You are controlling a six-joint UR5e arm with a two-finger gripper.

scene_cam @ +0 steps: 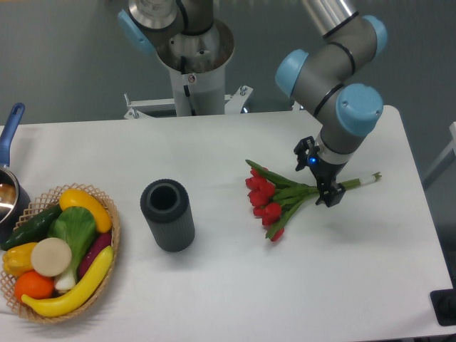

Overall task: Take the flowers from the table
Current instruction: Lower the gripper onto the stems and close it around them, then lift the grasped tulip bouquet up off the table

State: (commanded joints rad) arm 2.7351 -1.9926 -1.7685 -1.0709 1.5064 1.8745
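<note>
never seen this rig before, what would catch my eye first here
The red flowers lie right of centre on the white table, with the gripper low over their stems. A dark cylinder stands mid-table, and a basket of bright plastic vegetables sits at the left edge.
</note>
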